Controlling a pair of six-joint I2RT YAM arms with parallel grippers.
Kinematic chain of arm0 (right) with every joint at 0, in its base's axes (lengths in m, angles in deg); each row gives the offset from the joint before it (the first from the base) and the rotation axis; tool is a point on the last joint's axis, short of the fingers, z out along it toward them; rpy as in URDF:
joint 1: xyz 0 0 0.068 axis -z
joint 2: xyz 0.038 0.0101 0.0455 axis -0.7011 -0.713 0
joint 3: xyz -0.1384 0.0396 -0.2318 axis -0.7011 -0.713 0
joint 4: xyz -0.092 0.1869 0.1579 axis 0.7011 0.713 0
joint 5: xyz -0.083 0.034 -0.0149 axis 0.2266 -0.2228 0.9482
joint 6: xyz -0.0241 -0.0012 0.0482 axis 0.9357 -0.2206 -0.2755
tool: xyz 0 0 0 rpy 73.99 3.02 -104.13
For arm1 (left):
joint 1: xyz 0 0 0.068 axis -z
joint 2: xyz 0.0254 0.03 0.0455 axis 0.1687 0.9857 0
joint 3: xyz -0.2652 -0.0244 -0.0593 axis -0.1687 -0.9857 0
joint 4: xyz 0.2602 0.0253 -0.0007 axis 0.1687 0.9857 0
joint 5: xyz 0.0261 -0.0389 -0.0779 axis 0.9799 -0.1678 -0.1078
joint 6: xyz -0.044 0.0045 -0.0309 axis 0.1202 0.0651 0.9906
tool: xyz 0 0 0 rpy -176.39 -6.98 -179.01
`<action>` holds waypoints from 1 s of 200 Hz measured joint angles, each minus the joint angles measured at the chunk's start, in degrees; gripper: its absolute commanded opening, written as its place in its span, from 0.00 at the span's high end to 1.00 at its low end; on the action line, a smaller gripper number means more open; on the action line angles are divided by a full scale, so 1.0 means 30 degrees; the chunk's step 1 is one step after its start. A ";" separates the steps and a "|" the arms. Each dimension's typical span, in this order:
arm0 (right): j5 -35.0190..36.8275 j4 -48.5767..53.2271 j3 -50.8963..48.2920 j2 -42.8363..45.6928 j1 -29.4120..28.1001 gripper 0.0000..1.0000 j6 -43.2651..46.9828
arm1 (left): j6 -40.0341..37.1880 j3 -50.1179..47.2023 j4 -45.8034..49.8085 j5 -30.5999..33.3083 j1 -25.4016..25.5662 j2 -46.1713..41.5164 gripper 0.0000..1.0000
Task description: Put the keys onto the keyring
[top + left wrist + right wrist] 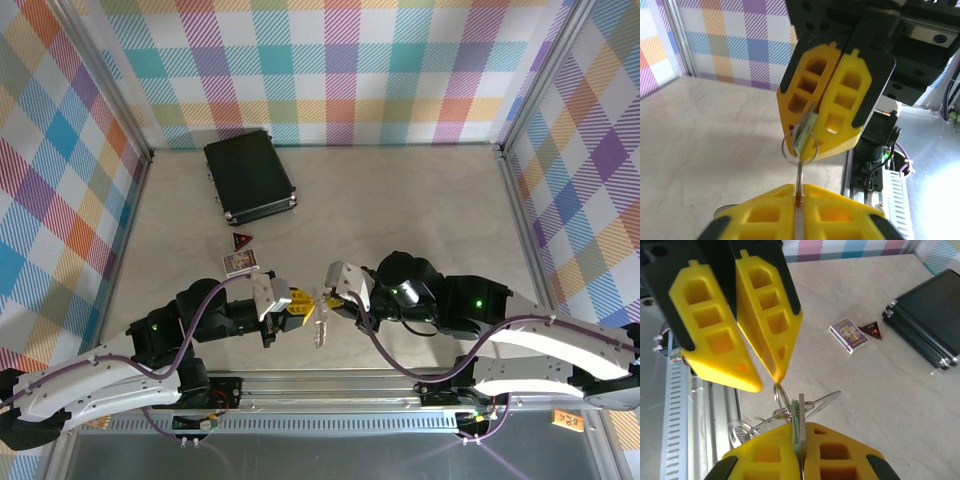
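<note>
Top external: black case [250,178] closed; keyring [320,328] outside it.

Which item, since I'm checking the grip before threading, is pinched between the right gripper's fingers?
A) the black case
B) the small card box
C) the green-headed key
C: the right gripper has its fingers shut on the green-headed key, whose thin green edge shows between them in the right wrist view.
</note>
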 measured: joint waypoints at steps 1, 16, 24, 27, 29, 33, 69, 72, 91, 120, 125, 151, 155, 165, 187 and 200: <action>0.0007 0.0029 0.0015 0.0000 0.0000 1.00 0.0000 | 0.0044 -0.0007 0.0000 0.0007 0.0000 0.0000 0.71; 0.0342 0.0517 0.0408 -0.0255 0.0007 1.00 -0.0022 | 0.0211 -0.0109 0.0022 0.0131 0.0000 -0.0007 0.64; 0.0474 0.0780 0.0627 -0.0474 0.0007 1.00 -0.0029 | 0.0219 -0.0168 0.0022 0.0270 0.0000 -0.0080 0.60; 0.0539 0.0882 0.0729 -0.0583 0.0029 1.00 -0.0058 | 0.0335 -0.0197 0.0022 0.0291 0.0000 -0.0109 0.58; 0.0546 0.0976 0.0801 -0.0670 0.0044 1.00 -0.0073 | 0.0342 -0.0226 0.0022 0.0364 0.0000 -0.0138 0.57; 0.0605 0.1151 0.0962 -0.0852 0.0066 1.00 -0.0087 | 0.0364 -0.0284 0.0022 0.0452 0.0000 -0.0219 0.55; 0.0670 0.3031 0.2499 -0.2528 0.0568 1.00 -0.0357 | 0.0743 -0.0780 0.0160 0.1610 0.0000 -0.1020 0.00; 0.0670 0.3184 0.2630 -0.2659 0.0612 1.00 -0.0393 | 0.0765 -0.0845 0.0160 0.1763 0.0000 -0.1100 0.00; 0.0576 0.4146 0.3417 -0.3337 0.1035 1.00 -0.0546 | 0.1173 -0.1348 0.0073 0.2484 0.0000 -0.1479 0.00; 0.0204 0.5552 0.4517 -0.4350 0.1727 1.00 -0.0729 | 0.1829 -0.2302 -0.0117 0.3410 0.0000 -0.2025 0.00; 0.0124 0.5697 0.4641 -0.4524 0.1851 1.00 -0.0772 | 0.1902 -0.2463 -0.0131 0.3570 0.0000 -0.2113 0.00; -0.0335 0.6783 0.5333 -0.5646 0.2667 1.00 -0.1333 | 0.2390 -0.2871 0.0036 0.4488 0.0000 -0.2390 0.00; -0.0401 0.6987 0.5464 -0.5872 0.2783 1.00 -0.1464 | 0.2463 -0.2871 0.0066 0.4641 0.0000 -0.2448 0.00; -0.0517 0.7359 0.5748 -0.6477 0.3045 1.00 -0.1661 | 0.2681 -0.2878 0.0146 0.4954 0.0000 -0.2586 0.00; -0.0867 0.7985 0.6120 -0.7657 0.3672 1.00 -0.2142 | 0.3126 -0.3096 0.0248 0.5493 0.0000 -0.3169 0.00; -0.1231 0.8451 0.6339 -0.8335 0.4138 1.00 -0.2484 | 0.3417 -0.3519 0.0204 0.5668 0.0000 -0.3752 0.00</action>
